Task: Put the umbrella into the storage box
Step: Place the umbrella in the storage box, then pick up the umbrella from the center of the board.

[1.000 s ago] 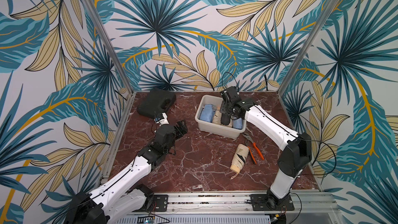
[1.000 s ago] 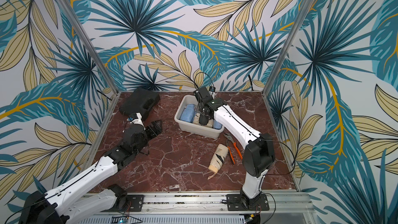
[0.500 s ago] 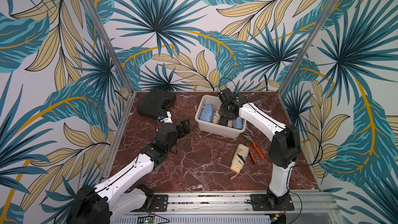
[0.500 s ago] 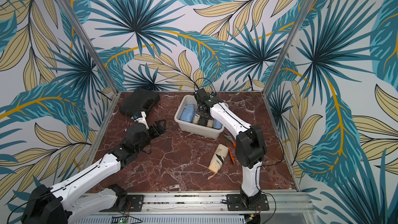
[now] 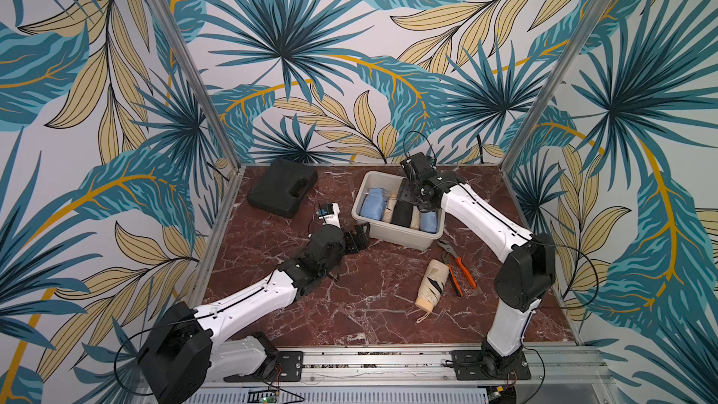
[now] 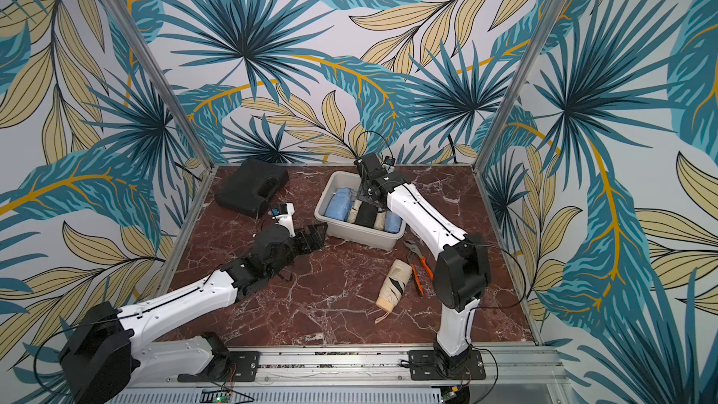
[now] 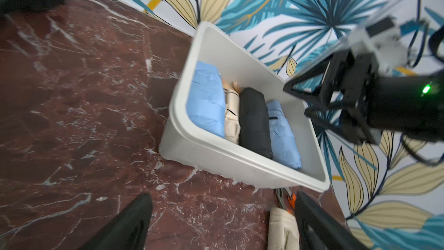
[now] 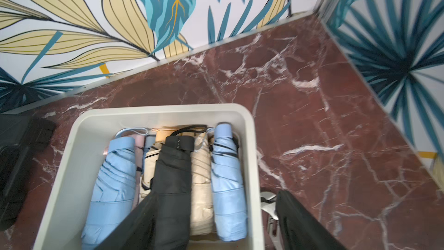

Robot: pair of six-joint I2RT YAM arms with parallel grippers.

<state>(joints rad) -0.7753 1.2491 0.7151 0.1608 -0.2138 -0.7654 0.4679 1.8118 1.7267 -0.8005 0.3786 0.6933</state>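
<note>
The off-white storage box (image 5: 400, 238) (image 6: 359, 235) stands at the back of the table with several folded umbrellas lying side by side in it. A black umbrella (image 8: 175, 164) (image 7: 253, 119) lies among them on a beige one, between two blue ones. My right gripper (image 8: 216, 222) (image 5: 413, 198) hangs open above the box's right half, holding nothing. A beige umbrella (image 5: 429, 285) (image 6: 392, 285) lies on the table in front of the box. My left gripper (image 7: 221, 227) (image 5: 357, 237) is open and empty, by the box's left front corner.
A black moulded case (image 5: 281, 188) (image 6: 252, 188) sits at the back left. Orange-handled pliers (image 5: 456, 266) (image 6: 417, 262) lie just right of the beige umbrella, near the box's front right corner. Patterned walls close the back and both sides.
My right gripper has opened and let go of the black umbrella, which now rests in the box, and has lifted a little. My left arm has reached toward the box.
</note>
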